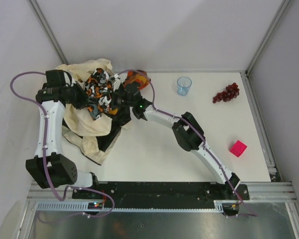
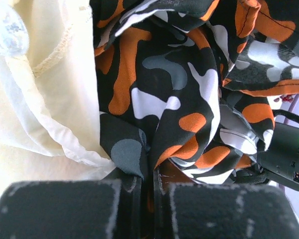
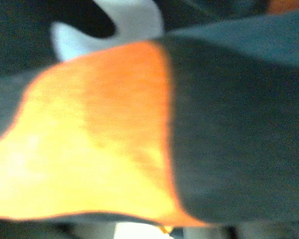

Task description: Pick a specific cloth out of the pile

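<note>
At far-left corner of the smooth white table (image 1: pixel 154 154): pile of soft fabrics (image 1: pixel 97 124), made up of a large crumpled cream sheet (image 1: pixel 74 119) with an orange, black and white camouflage-patterned cloth (image 1: pixel 100 92) on top. Long axis of pile: far to near, along the table's left side.

Plain mustard-yellow cloth: not distinguishable in any view; position and heading cannot be told.

Left fingers (image 2: pixel 65 209): clenched on a fold of the patterned cloth, fabric pinched between the pads.

Right fingers (image 1: pixel 117 97): buried in the same cloth from the right. Wrist view filled with blurred orange and dark fabric; grip state cannot be told.

Elsewhere on the table, well apart:
- clear blue plastic cup (image 1: pixel 184 85), upright
- bunch of dark red grapes (image 1: pixel 225 93)
- magenta cube (image 1: pixel 237 148)

Enclosure: pale grey walls, aluminium frame posts (image 1: pixel 47 30), black mounting rail (image 1: pixel 159 188) at near edge.
</note>
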`<act>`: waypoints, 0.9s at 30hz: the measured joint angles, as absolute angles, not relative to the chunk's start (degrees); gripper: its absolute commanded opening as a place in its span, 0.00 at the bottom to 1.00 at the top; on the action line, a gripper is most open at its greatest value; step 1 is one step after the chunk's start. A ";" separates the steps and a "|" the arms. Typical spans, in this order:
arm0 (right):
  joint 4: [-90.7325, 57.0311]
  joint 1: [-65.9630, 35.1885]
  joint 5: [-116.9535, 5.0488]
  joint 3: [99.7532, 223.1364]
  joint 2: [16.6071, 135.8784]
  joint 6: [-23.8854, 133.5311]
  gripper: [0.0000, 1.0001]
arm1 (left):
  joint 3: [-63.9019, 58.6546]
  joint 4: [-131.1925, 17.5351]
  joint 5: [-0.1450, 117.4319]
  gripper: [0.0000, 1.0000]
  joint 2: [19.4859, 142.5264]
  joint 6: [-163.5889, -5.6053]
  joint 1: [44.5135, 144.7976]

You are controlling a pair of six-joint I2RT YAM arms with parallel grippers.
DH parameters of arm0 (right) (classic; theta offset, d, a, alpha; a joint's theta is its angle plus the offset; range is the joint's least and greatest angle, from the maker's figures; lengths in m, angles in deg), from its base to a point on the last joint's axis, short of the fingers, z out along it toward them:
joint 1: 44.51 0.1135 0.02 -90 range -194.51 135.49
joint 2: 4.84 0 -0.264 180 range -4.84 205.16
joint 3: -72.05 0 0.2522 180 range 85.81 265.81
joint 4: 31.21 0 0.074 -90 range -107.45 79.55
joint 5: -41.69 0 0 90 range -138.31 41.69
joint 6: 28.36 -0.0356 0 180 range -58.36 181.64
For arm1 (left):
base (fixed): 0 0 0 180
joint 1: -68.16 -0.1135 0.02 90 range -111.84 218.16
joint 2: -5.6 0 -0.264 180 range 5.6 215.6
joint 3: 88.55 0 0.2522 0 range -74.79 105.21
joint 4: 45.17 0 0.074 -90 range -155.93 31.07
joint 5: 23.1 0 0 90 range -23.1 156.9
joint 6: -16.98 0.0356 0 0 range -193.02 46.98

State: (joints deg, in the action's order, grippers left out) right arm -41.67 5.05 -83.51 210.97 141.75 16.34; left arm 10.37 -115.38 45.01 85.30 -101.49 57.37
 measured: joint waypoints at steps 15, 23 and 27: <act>-46.77 -0.22 -72.67 173.71 116.17 22.96 0.00 | 10.26 -117.50 58.28 0.43 83.60 -104.07 57.11; -34.48 -2.76 -58.03 167.96 94.45 38.44 0.00 | 10.29 -117.59 64.05 0.56 87.57 -106.10 56.39; -27.99 -2.49 -51.32 167.89 86.19 44.93 0.00 | 10.29 -117.63 65.63 0.82 89.39 -106.21 56.39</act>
